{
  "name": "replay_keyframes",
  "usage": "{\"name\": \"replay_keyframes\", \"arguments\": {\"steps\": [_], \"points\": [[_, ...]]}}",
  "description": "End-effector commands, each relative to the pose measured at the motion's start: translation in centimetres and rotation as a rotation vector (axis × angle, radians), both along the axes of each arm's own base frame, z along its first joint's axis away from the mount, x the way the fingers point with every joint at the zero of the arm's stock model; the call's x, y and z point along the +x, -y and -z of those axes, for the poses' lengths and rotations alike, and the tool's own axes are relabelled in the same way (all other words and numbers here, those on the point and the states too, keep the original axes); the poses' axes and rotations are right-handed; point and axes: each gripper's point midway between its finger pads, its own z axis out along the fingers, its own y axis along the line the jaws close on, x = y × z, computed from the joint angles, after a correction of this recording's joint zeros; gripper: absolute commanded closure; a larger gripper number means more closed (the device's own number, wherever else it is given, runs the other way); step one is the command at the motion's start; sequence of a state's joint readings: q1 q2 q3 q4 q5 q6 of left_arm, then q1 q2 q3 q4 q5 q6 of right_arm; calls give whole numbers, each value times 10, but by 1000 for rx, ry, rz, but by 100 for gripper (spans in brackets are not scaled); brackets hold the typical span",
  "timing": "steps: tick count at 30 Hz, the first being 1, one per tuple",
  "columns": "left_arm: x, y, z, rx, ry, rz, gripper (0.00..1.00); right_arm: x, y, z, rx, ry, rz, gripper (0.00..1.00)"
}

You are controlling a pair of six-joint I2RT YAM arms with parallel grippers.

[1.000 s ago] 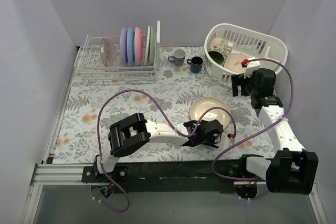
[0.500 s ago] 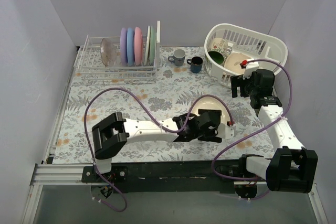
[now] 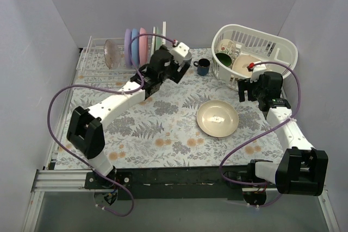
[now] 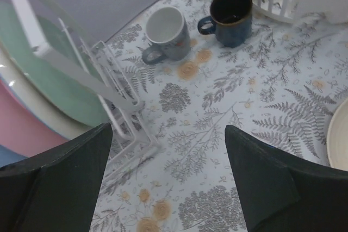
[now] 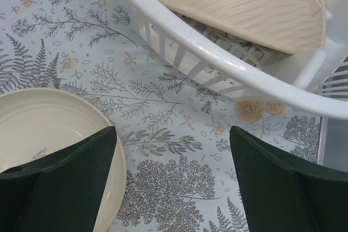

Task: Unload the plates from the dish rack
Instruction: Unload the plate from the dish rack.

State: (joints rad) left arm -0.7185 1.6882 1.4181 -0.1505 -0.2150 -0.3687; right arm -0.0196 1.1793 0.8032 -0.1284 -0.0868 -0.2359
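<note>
L gripper [image 4: 166, 134]: jaws wide apart, empty, hovering just beside tall end panel of dish rack [image 3: 92, 64]. Rack sits at far-left corner of table [image 3: 163, 131]. Purple, blue, pink, green plates [image 3: 136, 46] stand upright in it. R gripper [image 5: 173, 134]: jaws apart, empty, above table btwn flat cream plate [image 3: 217, 119] and white basket [image 3: 255, 39] at far-right corner.

Plain grey walls [image 3: 179, 4], floral tablecloth [image 3: 163, 129] w/ ferns, even light
</note>
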Motion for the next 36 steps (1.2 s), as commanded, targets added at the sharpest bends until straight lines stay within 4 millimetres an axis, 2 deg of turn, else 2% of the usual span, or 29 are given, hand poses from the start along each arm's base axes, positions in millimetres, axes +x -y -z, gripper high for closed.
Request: {"name": "replay_keyframes", "arguments": {"steps": [1,2,3,5,6,8,9,11,12,14,15,17,18,21,25,36], "points": [[0,-28,-79,-195,100,5,16,7,-3,-4,10,19,-20,8],[4,-36,-82,-222,87,-8,16,7,-3,-3,9,16,-24,8],[17,-58,-90,-251,83,-23,16,6,-4,-2,9,12,-29,9],[25,-80,-98,-301,68,-30,16,6,-4,0,9,6,-32,9],[36,-110,-103,-336,68,-79,16,6,-5,0,10,5,-36,9],[41,-127,-108,-370,61,-69,16,6,-6,3,12,-5,-41,10],[48,-150,-110,-385,63,-99,16,6,-7,3,16,-5,-44,10],[49,-161,-109,-407,49,-70,16,6,-8,4,20,-13,-52,10],[54,-178,-107,-414,45,-97,16,6,-11,4,25,-12,-67,10],[54,-186,-103,-445,23,-72,16,5,-13,4,34,-13,-80,11],[60,-200,-98,-450,12,-97,16,4,-15,4,39,-11,-87,11],[61,-204,-96,-475,-10,-61,16,4,-16,3,41,-6,-95,11],[65,-213,-89,-486,-30,-67,16,4,-17,2,43,-3,-97,11],[73,-235,-84,-528,-52,-69,16,2,-17,4,42,-8,-104,11],[88,-250,-61,-550,-100,-74,16,2,-19,5,44,-12,-112,11],[117,-257,-33,-546,-149,-63,21,1,-22,8,49,-19,-132,11]]}}
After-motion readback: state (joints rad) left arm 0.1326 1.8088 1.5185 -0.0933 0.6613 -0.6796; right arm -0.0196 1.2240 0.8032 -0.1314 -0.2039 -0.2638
